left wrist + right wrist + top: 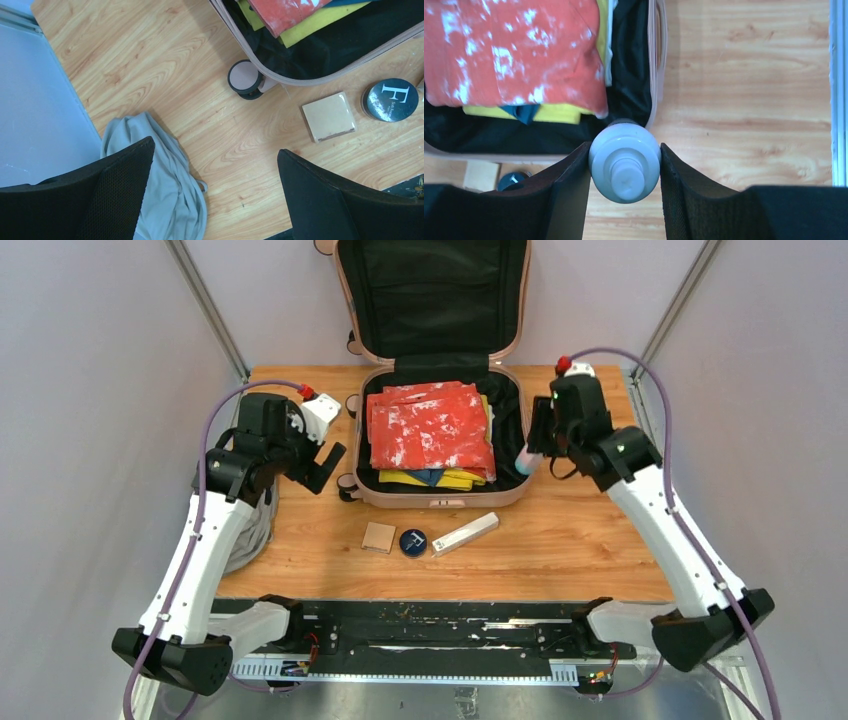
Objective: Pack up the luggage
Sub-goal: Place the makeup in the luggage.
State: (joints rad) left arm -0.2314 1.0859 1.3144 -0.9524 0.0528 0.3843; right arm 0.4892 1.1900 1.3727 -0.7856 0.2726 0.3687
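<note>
Luggage open, clothes in. Right tool clamped on bottle at rim; left tool apart, empty. Tin, pad, box, cloth remain on worktop.

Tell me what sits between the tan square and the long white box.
A round dark tin, nothing else; the top view shows it.

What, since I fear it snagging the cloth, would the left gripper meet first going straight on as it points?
Probably the bare table, seen between the left gripper's open fingers; the grey cloth lies by one finger and might get brushed. Depth is unclear.
</note>
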